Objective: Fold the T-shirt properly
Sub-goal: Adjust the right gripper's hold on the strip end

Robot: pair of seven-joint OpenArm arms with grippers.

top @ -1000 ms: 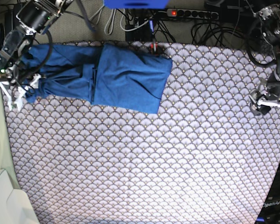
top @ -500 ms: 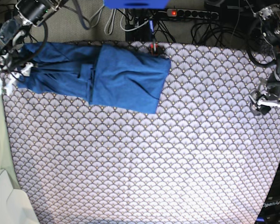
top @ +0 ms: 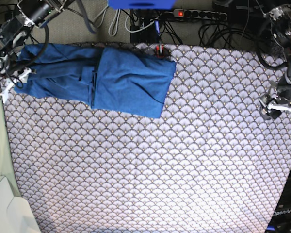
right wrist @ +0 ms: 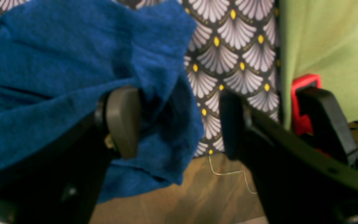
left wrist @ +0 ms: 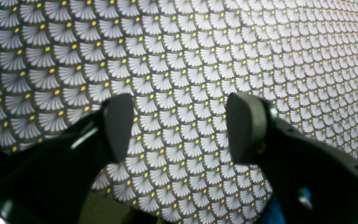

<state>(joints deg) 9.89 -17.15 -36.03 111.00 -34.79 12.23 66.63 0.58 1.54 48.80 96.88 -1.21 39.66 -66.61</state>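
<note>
Cloth: grey-white scallop pattern with yellow dots, covers nearly the whole base view, lying flat. It also fills the left wrist view.

Shirt: plain blue, upper left of the base view, lying on the cloth near its far edge. It is folded into a long band running left to right; a wider flap lies over its right half, with a lower corner pointing toward frame centre. The left end reaches the cloth's left edge. In the right wrist view the shirt takes up the left half of the frame, bunched and creased, with its end drooping past the cloth's edge over a brown surface.

Right gripper: far left edge of the base view, at the shirt's left end. In the right wrist view the jaws stand wide apart. The left pad is above blue fabric, which lies below the open jaws; the other pad is above bare cloth. Not clamped; nothing pinched between the pads.

Left gripper: right edge of the base view, at the cloth's edge, well apart from the shirt. In the left wrist view the jaws are spread, with only patterned cloth showing between them. Holding nothing.

Green panel: upper right of the right wrist view, beside the cloth's edge.

Power strip: top of the base view, beyond the cloth, among cables.
</note>
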